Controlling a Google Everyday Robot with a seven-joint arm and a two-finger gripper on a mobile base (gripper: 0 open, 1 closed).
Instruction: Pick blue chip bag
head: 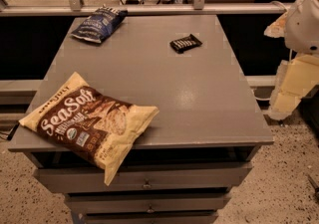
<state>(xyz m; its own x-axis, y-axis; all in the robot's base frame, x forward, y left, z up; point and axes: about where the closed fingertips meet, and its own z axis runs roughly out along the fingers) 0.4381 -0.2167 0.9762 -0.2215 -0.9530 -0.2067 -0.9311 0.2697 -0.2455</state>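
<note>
The blue chip bag [98, 24] lies flat at the far left corner of the grey cabinet top [199, 98]. It is dark navy with white lettering and a striped top edge. My arm and gripper [285, 99] hang off the right side of the cabinet, beside its right edge and above the level of the top. The gripper is far from the bag, on the opposite side of the surface, and holds nothing that I can see.
A large cream-and-brown "SeaSalt" bag [89, 121] lies at the front left and overhangs the front edge. A small black candy bar wrapper [186, 43] lies at the back centre-right. Drawers [144, 180] sit below the top. A rail [149, 9] runs behind.
</note>
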